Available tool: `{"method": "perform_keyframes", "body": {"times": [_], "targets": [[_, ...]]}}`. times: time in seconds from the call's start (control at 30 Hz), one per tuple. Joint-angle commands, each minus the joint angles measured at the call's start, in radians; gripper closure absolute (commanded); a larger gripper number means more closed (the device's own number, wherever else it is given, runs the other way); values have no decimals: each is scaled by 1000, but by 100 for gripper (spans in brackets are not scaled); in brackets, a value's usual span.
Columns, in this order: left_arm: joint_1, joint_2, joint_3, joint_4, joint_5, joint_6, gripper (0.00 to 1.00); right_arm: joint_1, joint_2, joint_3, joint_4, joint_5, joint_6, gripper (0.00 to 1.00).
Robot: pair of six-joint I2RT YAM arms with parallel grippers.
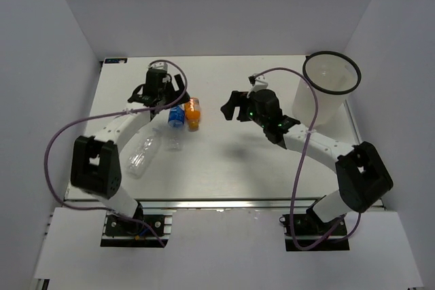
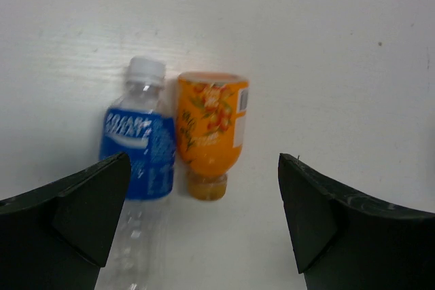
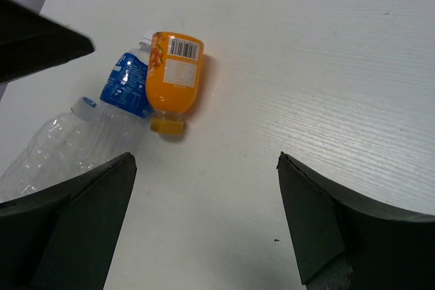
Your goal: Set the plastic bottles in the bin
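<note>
Orange bottle (image 1: 193,114) on its side on the white table (image 1: 238,168), touching a blue-labelled bottle (image 1: 177,117), and a clear bottle (image 1: 143,156) lies nearer the left arm's base. Left gripper (image 2: 204,161) hangs over the pair, jaws spread wide and empty. Right gripper (image 3: 206,161), equally wide and empty, faces them from mid-table, while the bin (image 1: 329,89) stands upright in the far right corner.

Glossy orange bottle (image 2: 209,127); matt table (image 2: 326,45)
</note>
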Motion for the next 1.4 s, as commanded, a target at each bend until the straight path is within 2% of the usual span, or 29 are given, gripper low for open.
{"method": "perform_keyframes", "body": {"times": [0.0,0.07,0.13,0.37,0.47,0.5,0.53,0.6,0.67,0.73,0.8,0.87,0.9,0.97,1.23,1.37], "targets": [[-1,143,140,11,115,21,2,-3,-79,-64,132,77,67,11],[-2,239,192,12,127,25,2,-3,-120,-113,157,91,77,11],[-2,293,217,21,197,50,2,-5,-148,-135,154,125,75,11],[-22,477,364,-6,173,67,6,-9,-165,-155,143,136,64,11],[-22,537,425,-34,182,74,20,-12,-162,-152,125,142,72,11],[-24,560,439,-45,182,76,30,-12,-162,-155,123,143,77,11],[-24,568,458,-61,187,77,35,-14,-162,-156,123,146,78,11],[-24,566,455,-66,193,77,48,-14,-165,-156,122,146,80,11],[-25,554,444,-57,196,73,55,-15,-163,-158,125,137,72,11],[-24,530,453,-58,201,67,72,-15,-154,-155,134,93,49,11],[-25,504,453,-51,228,50,84,-17,-133,-135,132,47,41,11],[-25,450,433,-10,296,30,85,-17,-105,-125,163,-44,32,11],[-25,430,421,10,310,1,85,-16,-94,-125,183,-135,29,11],[-24,356,377,66,322,-36,85,-15,-61,-121,227,-205,21,11],[-71,91,111,328,268,-220,87,9,15,-70,261,-295,20,11],[-82,11,35,365,209,-251,88,32,22,-63,299,-360,-3,11]]}}
